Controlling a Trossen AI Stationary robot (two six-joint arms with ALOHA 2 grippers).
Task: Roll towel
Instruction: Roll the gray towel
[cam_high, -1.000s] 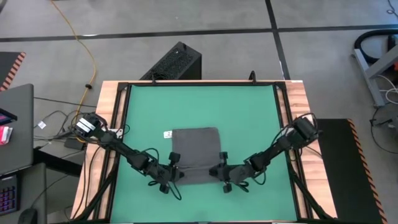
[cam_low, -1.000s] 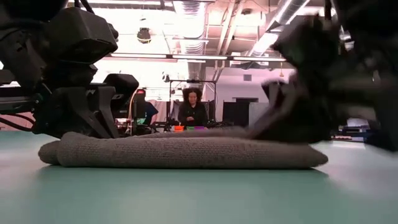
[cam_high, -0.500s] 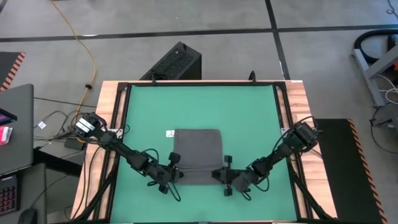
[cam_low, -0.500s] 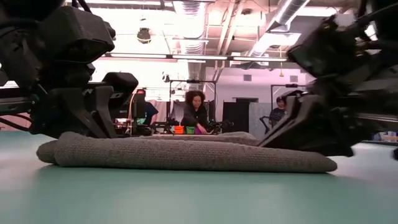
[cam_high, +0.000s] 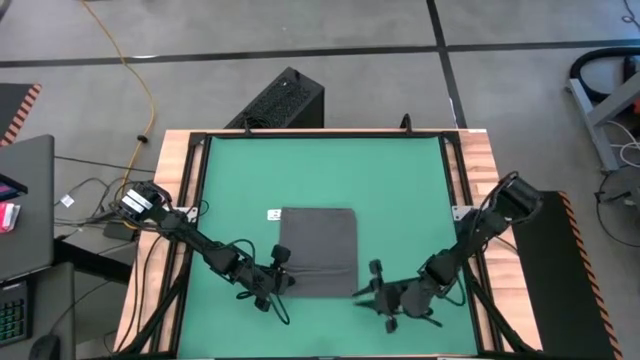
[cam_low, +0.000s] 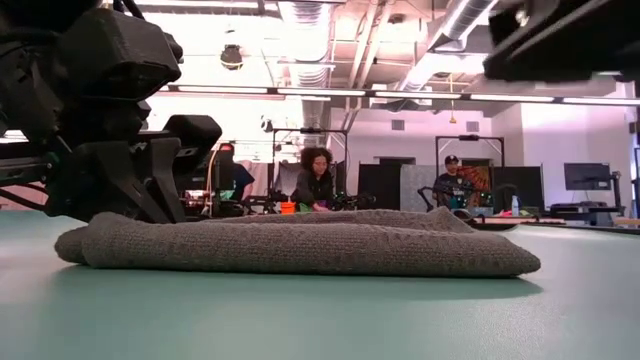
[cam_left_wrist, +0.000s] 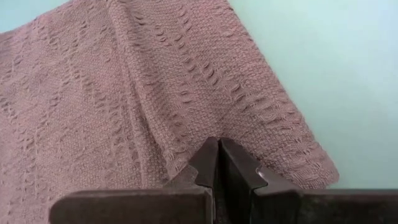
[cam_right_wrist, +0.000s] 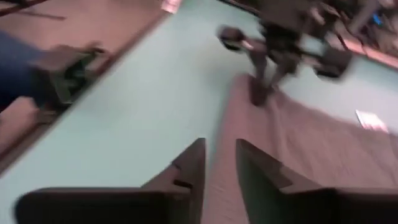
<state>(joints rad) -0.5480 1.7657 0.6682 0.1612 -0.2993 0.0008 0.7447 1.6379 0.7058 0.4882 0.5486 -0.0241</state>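
Nearby, towel (cam_high: 318, 251), white label (cam_high: 271, 215), green tabletop (cam_high: 400, 190)

The towel (cam_high: 318, 250) is a dark grey, knitted-looking cloth lying flat on the green tabletop, a little toward six o'clock from the middle. It forms a neat upright rectangle, folded so that its near edge is a thick rounded fold (cam_low: 300, 250). A small white label (cam_high: 271, 214) shows at its ten o'clock corner.
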